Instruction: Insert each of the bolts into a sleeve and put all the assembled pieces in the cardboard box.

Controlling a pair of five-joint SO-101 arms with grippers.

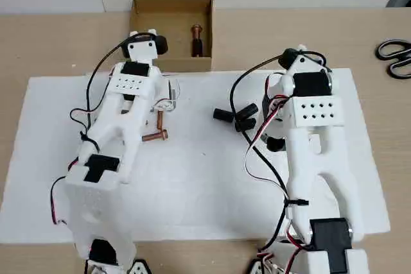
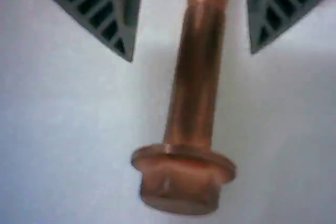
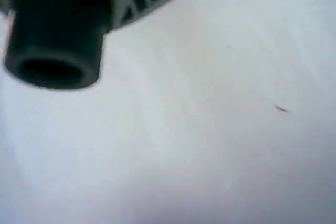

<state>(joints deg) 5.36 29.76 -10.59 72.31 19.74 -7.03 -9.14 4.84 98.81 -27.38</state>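
Left gripper [image 2: 190, 52] hangs low with its two grey fingers spread wide and nothing touching them. Right gripper [image 1: 248, 117] looks to be pinching something small and black.

From where I stand, the biggest thing is the light wooden table [image 1: 359, 30]. A big white mat [image 1: 205, 184] lies on it, under both arms. At the far edge of the mat sits the brown cardboard box [image 1: 172, 4]. One finished piece [image 1: 196, 40], a bolt stuck in a sleeve, is inside it near one side wall.

Now the little things. The short black tube sleeve [image 3: 52, 51] is the thing in the right gripper, held just above the mat with its open hole facing out. More black sleeves lie loose on the mat just beside that gripper. The long copper-coloured metal bolt [image 2: 194, 103] lies flat on the mat right between the left fingers, with its wide head pointing away from the box. Another copper bolt [image 1: 155, 136] lies sideways near that head.

I think the step now is grabbing this bolt so it can go into the held sleeve. Next, the left fingers need to drop a bit and squeeze the thin shaft. Then the bolt must be lifted and its plain end lined up straight with the sleeve's hole. If it goes in crooked it may jam or slip out
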